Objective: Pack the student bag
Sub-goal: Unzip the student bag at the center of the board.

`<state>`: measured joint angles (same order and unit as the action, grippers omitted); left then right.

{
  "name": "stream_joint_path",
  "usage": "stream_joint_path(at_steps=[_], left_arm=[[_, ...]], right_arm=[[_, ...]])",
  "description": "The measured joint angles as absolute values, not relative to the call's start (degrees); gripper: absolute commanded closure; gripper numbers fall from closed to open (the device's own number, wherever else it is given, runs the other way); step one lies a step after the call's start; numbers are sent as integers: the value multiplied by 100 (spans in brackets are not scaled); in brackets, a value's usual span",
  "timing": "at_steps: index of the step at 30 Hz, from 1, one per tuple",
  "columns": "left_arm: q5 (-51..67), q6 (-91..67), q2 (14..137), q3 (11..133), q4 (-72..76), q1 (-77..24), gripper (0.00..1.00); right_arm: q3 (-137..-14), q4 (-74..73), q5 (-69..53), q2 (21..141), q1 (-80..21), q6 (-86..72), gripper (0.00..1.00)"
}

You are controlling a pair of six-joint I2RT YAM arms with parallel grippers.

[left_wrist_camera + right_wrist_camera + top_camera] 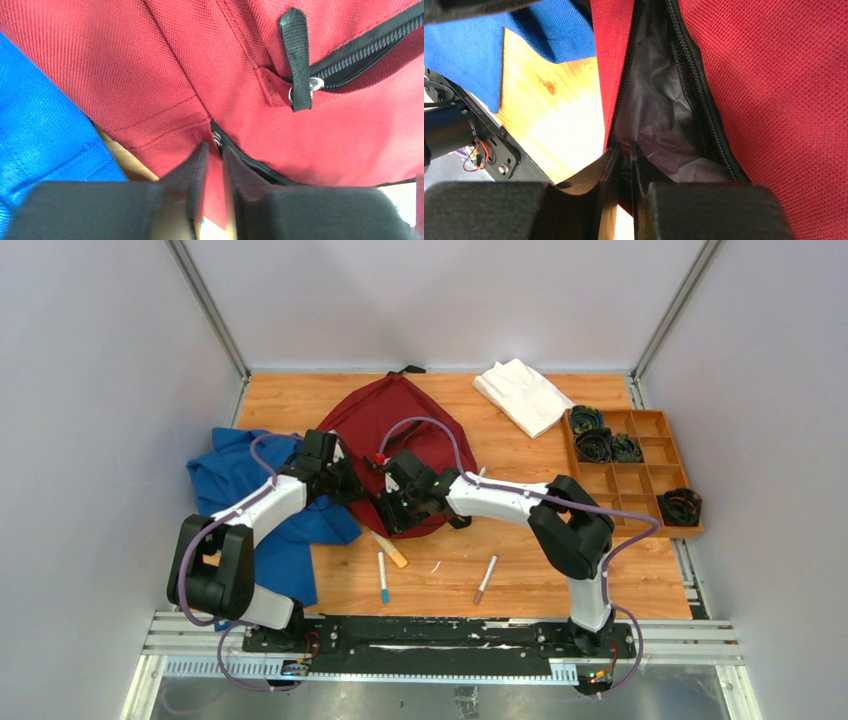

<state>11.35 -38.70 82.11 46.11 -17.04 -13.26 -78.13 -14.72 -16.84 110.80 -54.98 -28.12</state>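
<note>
Bag [400, 420] lies mid-table, flat, between both arms, blue garment [235, 485] at its left edge. Left gripper [214, 150] is at the bag's left side, jaws pressed nearly together, pinching red fabric right at the zipper end. Right gripper [624, 150] is at the near edge, jaws likewise almost together, nipping the rim of the opening.

The right wrist view shows the zipper [684, 65] parted and grey lining [654, 100] showing. Nothing is visible inside from this angle.

Loose items sit outside the bag: a blue-tipped pen [383, 577] and a grey pen [485, 580] on the table [540, 550] near the arm bases, plus an orange-tipped stick [388, 547] just below the bag's near edge. White cloth [522, 395] is at the back right, beside the tray [625, 480], well apart from the bag.

Progress looks early. Done: the bag is unzipped at least partly and both sides of the mouth are gripped. Left: widen the mouth, put the items in, zip shut. Which items are meant to go in can't be told.
</note>
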Motion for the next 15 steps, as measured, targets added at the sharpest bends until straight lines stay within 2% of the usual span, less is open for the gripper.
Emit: stream_joint_path(at_steps=[2,3,8,15], left_arm=[[1142,-3876,8224,4604,-1678,-1326,99],[1146,-3894,8230,4604,-1667,-1326,100],[1157,-3896,8250,4580,-1632,-1323,100],[1166,-3896,8248,4508,-1540,-1323,100]], right_arm=[[-7811,-1446,-1647,11080,-5520,-2805,83],[-7811,-1437,-1632,11078,-5529,-2803,83],[-7811,-1417,-1568,11074,-5551,-2801,80],[-7811,-1391,-1551,11000,-5446,-2965,67]])
